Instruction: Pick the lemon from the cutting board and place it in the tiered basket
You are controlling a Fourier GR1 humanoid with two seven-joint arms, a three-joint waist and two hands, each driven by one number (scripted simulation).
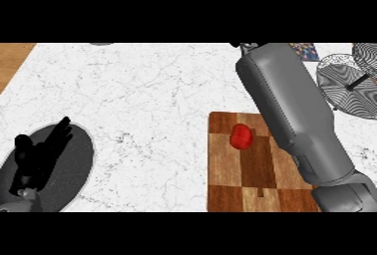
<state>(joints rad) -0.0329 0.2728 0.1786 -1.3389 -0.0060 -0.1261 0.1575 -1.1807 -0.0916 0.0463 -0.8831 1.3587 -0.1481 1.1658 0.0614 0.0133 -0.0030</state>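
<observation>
Counter [147,89]: white marbled top filling most of the head view, with a strip of wood surface at the upper left corner.
Cutting board [228,189]: patchwork of light and dark wood at lower centre-right, its right side covered by the right forearm.
Fruit [242,136]: a red, oval thing lies on the upper part of the cutting board, just beside the right forearm; it looks red, not lemon yellow, and nothing grips it.
Tiered basket [353,92]: round wire trays at the upper right edge, with a dark post in the middle; nothing shows inside them.
Right forearm [294,109]: grey, running from the lower right corner up to the top of the scene, passing between the fruit and the basket.
Right hand: beyond the top edge, not in view.
Left hand [37,159]: black, at the lower left, fingers straight and relaxed, grasping nothing, resting over a dark round plate [77,164].
Plate position: on the counter, well apart from the cutting board.
</observation>
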